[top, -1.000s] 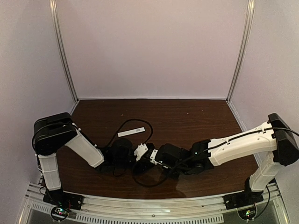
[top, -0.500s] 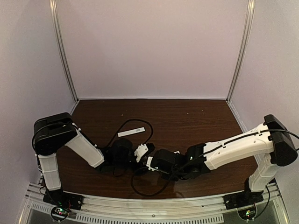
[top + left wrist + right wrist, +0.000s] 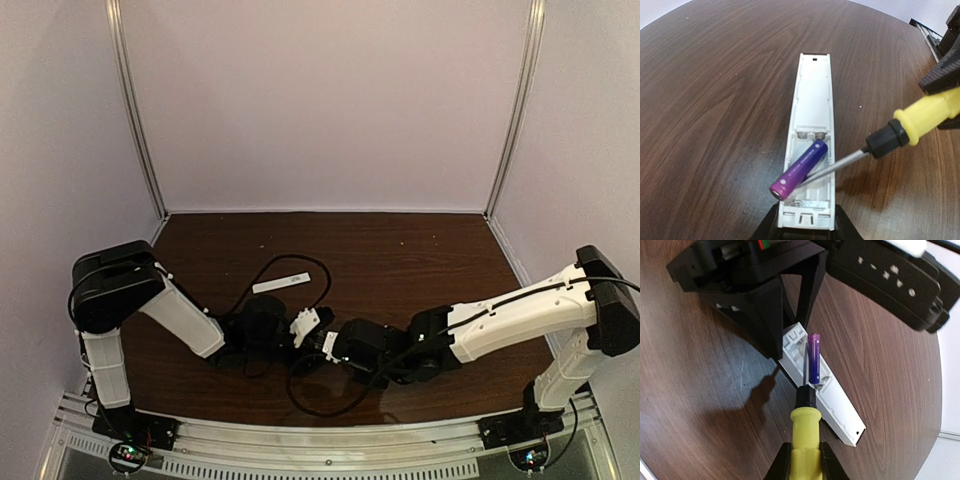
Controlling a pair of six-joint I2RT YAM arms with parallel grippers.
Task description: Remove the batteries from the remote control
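Observation:
The white remote control lies on the table with its battery bay open, and my left gripper is shut on its near end. One purple battery is tilted up out of the bay, its near end raised. My right gripper is shut on the yellow-handled screwdriver, whose metal shaft reaches under the battery. The remote and the battery also show in the right wrist view. In the top view both grippers meet at the remote. A second battery does not show.
The thin white cover strip lies behind the grippers. A black cable loops over the table near it. The table's near edge rail runs below the arms.
My right arm shifted left and then slightly back right beside the left gripper. The left arm has stayed in place on the remote.

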